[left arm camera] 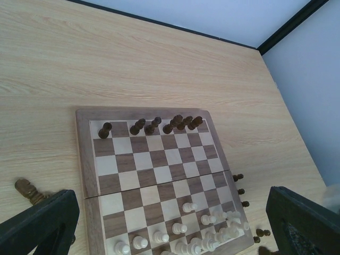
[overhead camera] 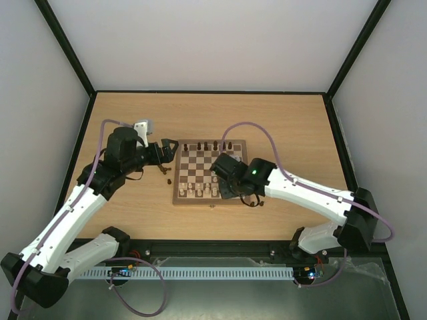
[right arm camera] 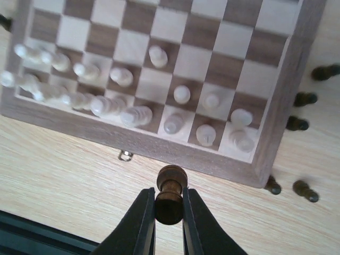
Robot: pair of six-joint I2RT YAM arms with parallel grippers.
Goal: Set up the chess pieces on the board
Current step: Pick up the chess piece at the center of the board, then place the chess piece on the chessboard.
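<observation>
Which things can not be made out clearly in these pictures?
Top view: the dark chessman in the right gripper is hidden under its body.
Right wrist view: the left cream chessmen are blurred; types unclear.
Top view: loose dark pieces beside the board are too small to name.

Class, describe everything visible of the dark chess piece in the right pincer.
The dark chess piece is glossy brown wood: rounded head, narrow collar, wider body. The right pincer clamps its head between both black fingers, body beyond the tips. It shows against bare table just outside the board border; nothing else visibly touches it.
</observation>
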